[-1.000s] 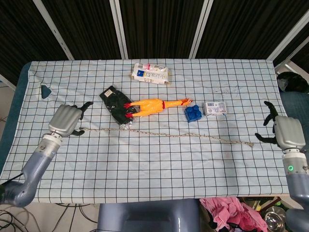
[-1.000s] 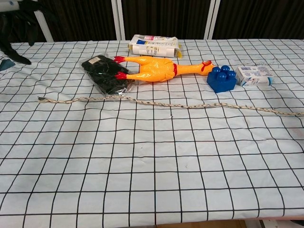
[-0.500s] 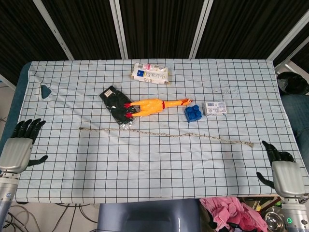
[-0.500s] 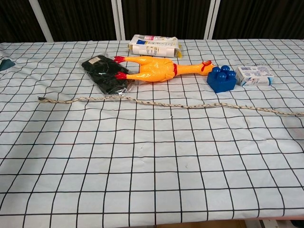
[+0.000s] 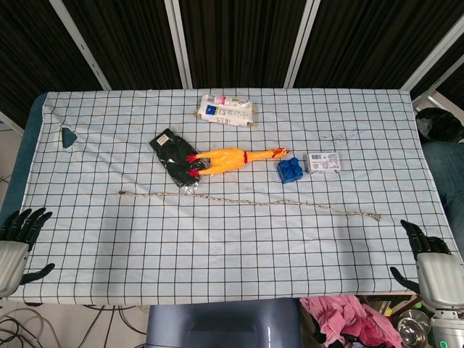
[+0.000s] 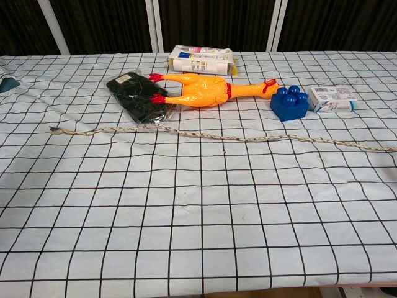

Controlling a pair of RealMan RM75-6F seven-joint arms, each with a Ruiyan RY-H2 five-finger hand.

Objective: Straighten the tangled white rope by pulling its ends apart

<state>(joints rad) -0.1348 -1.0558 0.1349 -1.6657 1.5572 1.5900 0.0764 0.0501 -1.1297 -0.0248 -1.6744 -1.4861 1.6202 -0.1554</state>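
The white rope (image 5: pixel 250 202) lies stretched out in a nearly straight line across the checked tablecloth, from left to right; the chest view shows the same rope (image 6: pixel 217 136) running to the right edge of the picture. Neither hand touches it. My left hand (image 5: pixel 14 245) hangs off the table's near left corner, empty, with its fingers spread. My right hand (image 5: pixel 433 264) is off the near right corner, also empty with fingers apart. The chest view shows neither hand.
Behind the rope lie a black packet (image 5: pixel 174 159), an orange rubber chicken (image 5: pixel 232 159), a blue block (image 5: pixel 290 170) and a small white box (image 5: pixel 324 162). A larger box (image 5: pixel 226 110) sits near the far edge. A dark triangular piece (image 5: pixel 68 136) lies at the far left.
Both hands have drawn back toward me, off the near corners of the table. The rope has stayed where it lay.
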